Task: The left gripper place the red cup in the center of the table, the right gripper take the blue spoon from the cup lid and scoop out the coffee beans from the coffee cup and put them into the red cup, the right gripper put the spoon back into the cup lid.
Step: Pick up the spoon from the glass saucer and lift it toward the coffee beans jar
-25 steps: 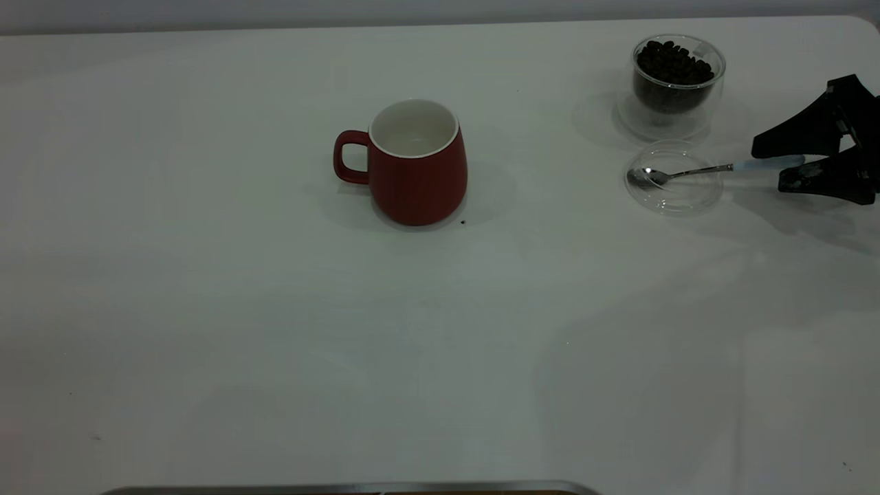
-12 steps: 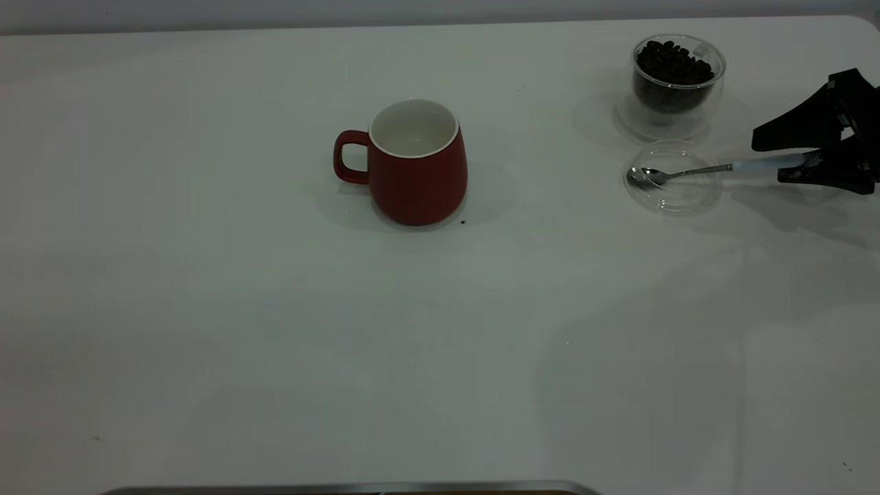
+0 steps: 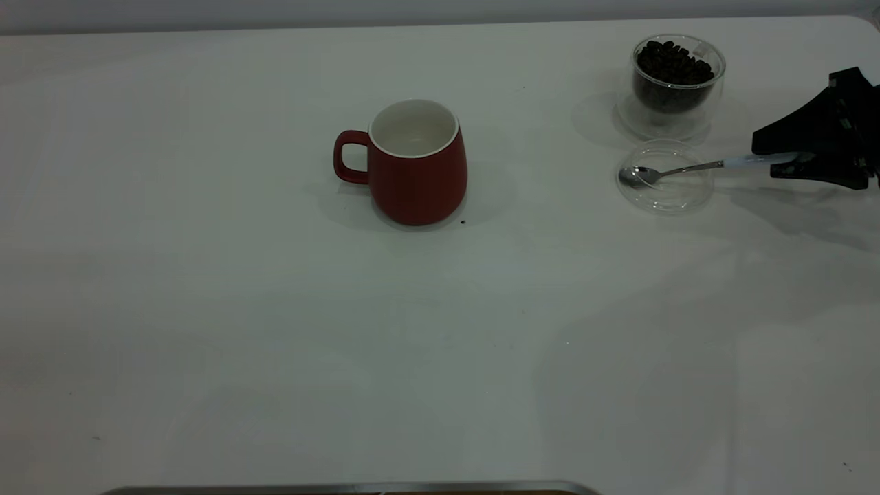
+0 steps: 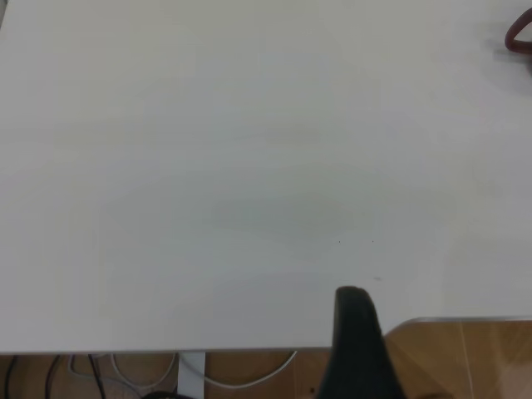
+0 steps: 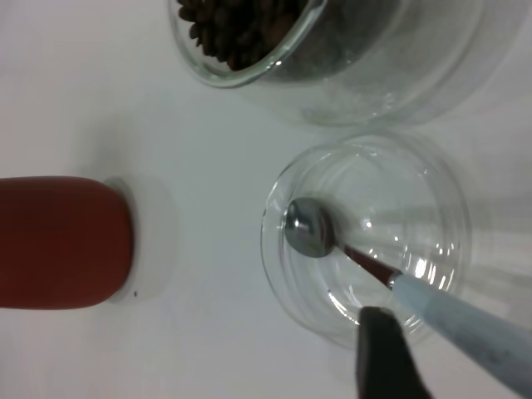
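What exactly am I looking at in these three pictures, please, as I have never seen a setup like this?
This is a robot with two arms at a white table. One picture looks at the table from outside; the other two come from cameras on each arm's wrist.

On the table stand a red cup, a glass cup full of coffee beans, and a clear lid with a spoon resting in it.

The right gripper, the black claw at the table's right edge, is closing on the spoon's pale blue handle. The left gripper waits near the table's edge, holding nothing visible.

Bare table (image 4: 249, 166), perhaps cup (image 4: 520, 36) edge
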Robot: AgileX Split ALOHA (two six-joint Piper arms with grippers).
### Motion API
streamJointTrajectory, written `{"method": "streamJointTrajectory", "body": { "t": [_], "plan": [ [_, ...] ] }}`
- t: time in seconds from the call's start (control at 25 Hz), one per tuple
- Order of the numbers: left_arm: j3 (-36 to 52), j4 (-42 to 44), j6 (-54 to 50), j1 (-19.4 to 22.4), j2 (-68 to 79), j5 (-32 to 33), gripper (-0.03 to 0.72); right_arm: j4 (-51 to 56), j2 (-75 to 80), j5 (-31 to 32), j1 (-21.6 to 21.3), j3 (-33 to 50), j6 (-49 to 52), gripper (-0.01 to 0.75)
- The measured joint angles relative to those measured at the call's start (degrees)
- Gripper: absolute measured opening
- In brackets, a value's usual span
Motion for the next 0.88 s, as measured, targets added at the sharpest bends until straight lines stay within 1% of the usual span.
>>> {"method": "streamJointTrajectory", "body": {
  "t": [0.04, 0.28, 0.36, 0.44, 0.68, 0.88],
  "plan": [
    [0.0, 0.0, 0.0, 0.0, 0.0, 0.0, 0.587, -0.13, 0.0, 0.18, 0.0, 0.0, 0.0, 0.387],
    [0.0, 0.0, 0.0, 0.0, 0.0, 0.0, 0.587, -2.01, 0.0, 1.19, 0.0, 0.0, 0.49, 0.17],
    [0.0, 0.0, 0.0, 0.0, 0.0, 0.0, 0.587, -2.41, 0.0, 2.02, 0.0, 0.0, 0.71, 0.133],
    [0.0, 0.0, 0.0, 0.0, 0.0, 0.0, 0.587, -2.96, 0.0, 3.14, 0.0, -0.07, 1.09, 0.117],
    [0.0, 0.0, 0.0, 0.0, 0.0, 0.0, 0.587, -4.63, 0.0, 4.19, 0.0, -0.07, 3.31, 0.116],
    [0.0, 0.0, 0.0, 0.0, 0.0, 0.0, 0.587, -9.8, -2.86, 3.28, 0.0, -0.07, 7.38, 0.115]
  ]
}}
